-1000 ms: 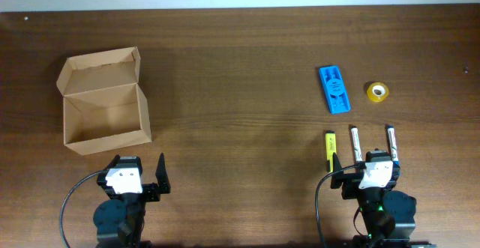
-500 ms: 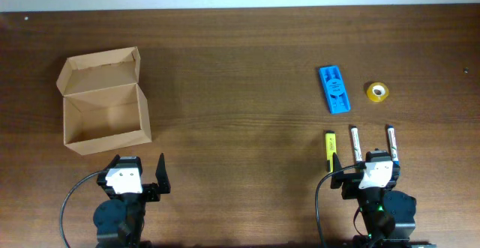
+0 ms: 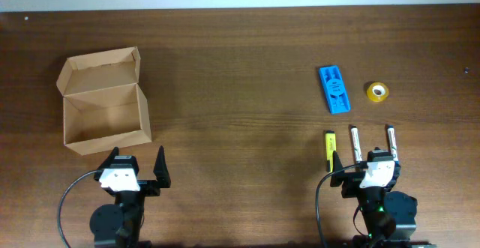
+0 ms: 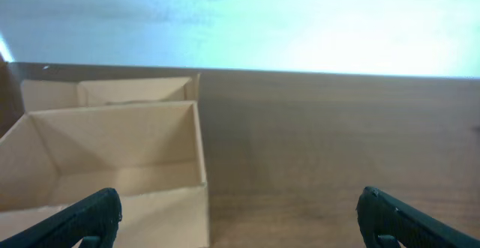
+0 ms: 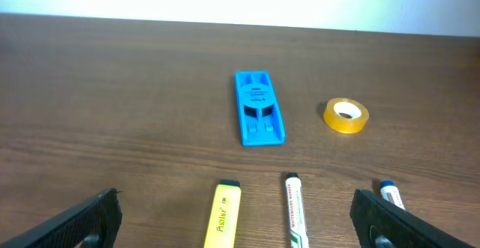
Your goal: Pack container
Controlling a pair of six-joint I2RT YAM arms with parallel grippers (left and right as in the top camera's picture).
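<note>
Right pincer (image 3: 365, 160) spread wide, gripping nothing — yellow highlighter pen (image 3: 329, 146) just ahead, white marker pen (image 3: 355, 141) beside it. Best to close square across the barrel, I'd say. Left pincer (image 3: 136, 160) gapes too — open tan cardboard box (image 3: 105, 141) sits just beyond it, far left on the brown wooden bench (image 3: 240, 91).

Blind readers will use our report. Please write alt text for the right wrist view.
A blue plastic object and a yellow tape roll lie apart on a brown wooden table; nearer the camera lie a yellow highlighter, a white marker and part of another marker. The open right hand shows its fingers in both bottom corners.
</note>
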